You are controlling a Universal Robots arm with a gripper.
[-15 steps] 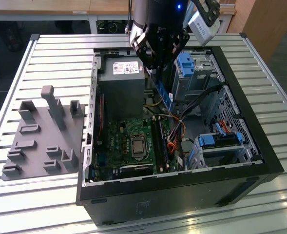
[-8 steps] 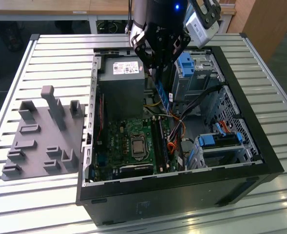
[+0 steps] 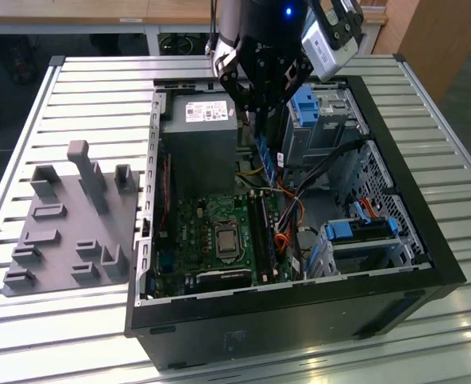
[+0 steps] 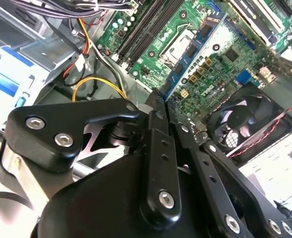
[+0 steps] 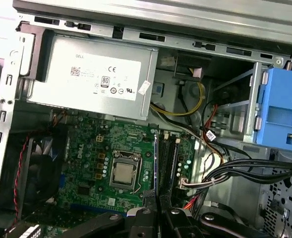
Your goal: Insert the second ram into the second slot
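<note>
Claw [image 3: 255, 112] shut tight on second ram [image 3: 265, 160], hanging over open computer case [image 3: 427, 248]. Exterior view: ram slots [image 3: 263, 232] on motherboard [image 3: 179, 232] lie at 6 o'clock from claw. Stick's long axis runs 12-to-6, roughly along slots, apparently not yet seated. Ram: thin blue board, small dark chips, seen edge-on.

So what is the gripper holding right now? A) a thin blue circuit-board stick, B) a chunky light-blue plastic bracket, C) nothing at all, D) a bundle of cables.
A: in the second wrist view the gripper is shut on the second ram, a thin blue stick reaching out over the green motherboard.
</note>
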